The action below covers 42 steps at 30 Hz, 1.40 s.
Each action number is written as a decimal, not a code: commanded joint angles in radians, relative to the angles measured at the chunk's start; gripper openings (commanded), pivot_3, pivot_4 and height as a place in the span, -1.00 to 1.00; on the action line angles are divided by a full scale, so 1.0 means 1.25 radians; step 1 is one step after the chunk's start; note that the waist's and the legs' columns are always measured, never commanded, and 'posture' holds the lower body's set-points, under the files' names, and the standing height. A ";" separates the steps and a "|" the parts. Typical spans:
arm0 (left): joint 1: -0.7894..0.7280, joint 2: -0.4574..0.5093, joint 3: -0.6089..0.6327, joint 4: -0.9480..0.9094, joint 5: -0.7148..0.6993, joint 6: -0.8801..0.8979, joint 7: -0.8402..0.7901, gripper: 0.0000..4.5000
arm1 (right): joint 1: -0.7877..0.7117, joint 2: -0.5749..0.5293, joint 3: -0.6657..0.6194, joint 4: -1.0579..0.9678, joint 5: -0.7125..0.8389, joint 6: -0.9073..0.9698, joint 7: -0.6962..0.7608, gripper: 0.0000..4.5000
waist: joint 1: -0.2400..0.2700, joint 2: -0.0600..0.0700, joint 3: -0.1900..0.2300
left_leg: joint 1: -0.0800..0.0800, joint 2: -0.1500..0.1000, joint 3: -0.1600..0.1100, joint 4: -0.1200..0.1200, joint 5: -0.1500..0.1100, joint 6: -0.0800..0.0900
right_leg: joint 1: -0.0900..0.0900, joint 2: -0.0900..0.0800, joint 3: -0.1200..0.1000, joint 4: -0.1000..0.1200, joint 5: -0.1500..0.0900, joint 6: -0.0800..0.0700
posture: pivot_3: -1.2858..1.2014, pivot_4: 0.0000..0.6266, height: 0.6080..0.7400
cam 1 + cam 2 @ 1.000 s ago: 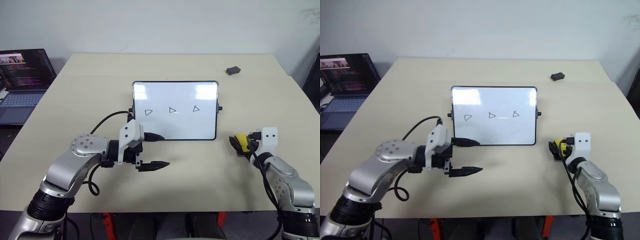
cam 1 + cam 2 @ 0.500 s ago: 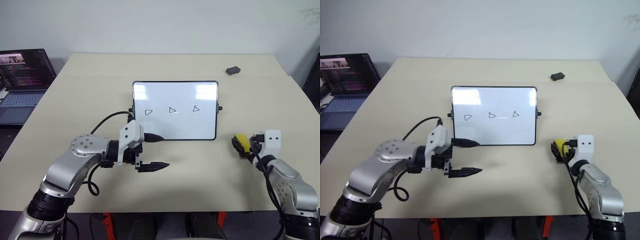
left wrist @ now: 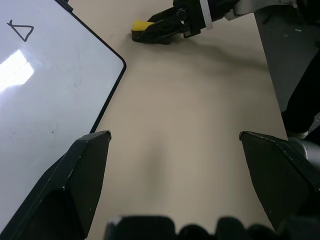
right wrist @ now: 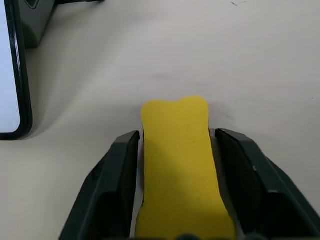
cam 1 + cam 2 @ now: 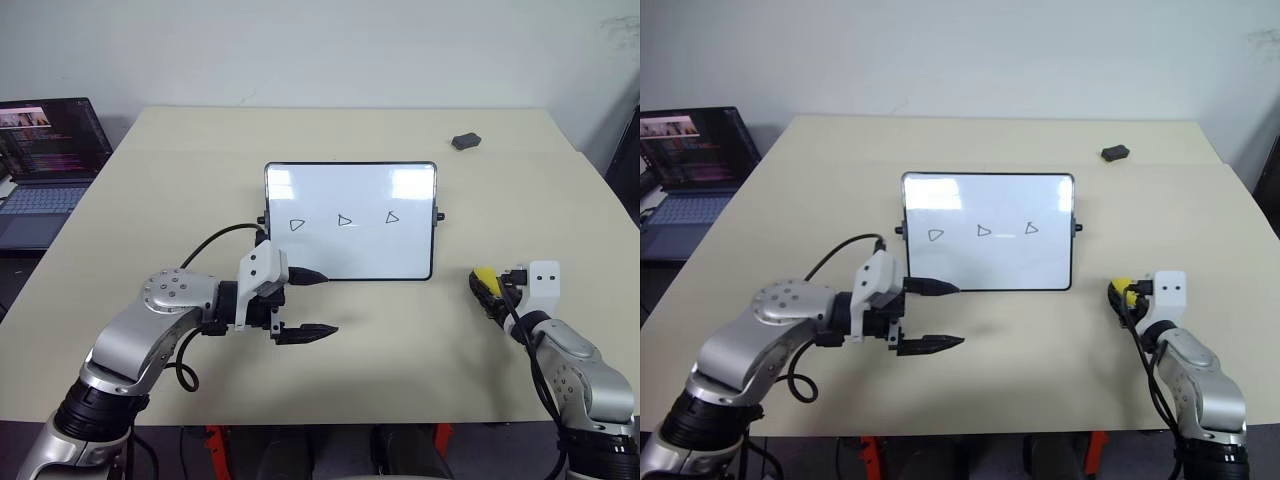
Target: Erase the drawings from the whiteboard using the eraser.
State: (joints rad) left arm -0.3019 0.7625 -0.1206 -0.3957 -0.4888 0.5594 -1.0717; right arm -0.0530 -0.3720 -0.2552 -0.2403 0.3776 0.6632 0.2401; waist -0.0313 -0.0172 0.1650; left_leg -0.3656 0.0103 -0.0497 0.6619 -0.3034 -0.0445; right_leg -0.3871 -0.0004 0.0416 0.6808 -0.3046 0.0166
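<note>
A beige surface [image 5: 400,340] carries a small dark grey lump [image 5: 465,141] near its far right corner. Off the surface's far left edge sits an open laptop [image 5: 45,160], its screen lit with lines of text. A plain white wall [image 5: 330,50] stands behind the surface.

Both arms are showing rounded silver-grey metal shells with black joint segments between them. The left arm's round silver elbow housing [image 5: 172,291] is carrying a ring of small dark screws, and a black cable [image 5: 205,246] is looping from it to a white angular wrist block [image 5: 262,272]. The right arm's white wrist block [image 5: 543,281] is bearing two dark holes. Each gripper is ending in two tapered black fingers [image 5: 305,331].
</note>
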 commanded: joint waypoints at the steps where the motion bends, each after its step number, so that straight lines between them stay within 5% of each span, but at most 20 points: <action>1: 0.005 -0.001 0.006 -0.029 -0.005 -0.006 0.003 1.00 | -0.006 0.005 -0.023 -0.025 0.013 -0.009 -0.001 -0.38 | 0.000 0.000 0.000 | 0.000 0.000 0.000 0.000 0.000 0.000 | 0.000 0.000 0.000 0.000 0.000 0.000 | 0.03 -0.52 1.00; 19: 0.002 -0.040 -0.014 -0.028 0.000 -0.003 0.035 1.00 | -0.007 -0.006 -0.029 -0.057 0.033 -0.003 0.010 -0.41 | 0.000 0.000 0.000 | 0.000 0.000 0.000 0.000 0.000 0.000 | 0.000 0.000 0.000 0.000 0.000 0.000 | 0.03 -0.52 1.00; 42: 0.035 -0.077 0.055 -0.041 0.036 -0.009 0.203 1.00 | -0.149 -0.025 0.074 0.027 -0.116 -0.316 0.080 -0.41 | 0.000 0.000 0.000 | 0.000 0.000 0.000 0.000 0.000 0.000 | 0.000 0.000 0.000 0.000 0.000 0.000 | 0.03 -0.52 1.00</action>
State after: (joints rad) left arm -0.2630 0.6641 -0.0805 -0.4010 -0.4432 0.5587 -0.8288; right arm -0.2177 -0.3874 -0.1625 -0.1906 0.2424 0.3059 0.3264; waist -0.0307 -0.0172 0.1650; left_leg -0.3655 0.0103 -0.0499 0.6623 -0.3034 -0.0446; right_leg -0.3871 -0.0008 0.0414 0.6812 -0.3044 0.0164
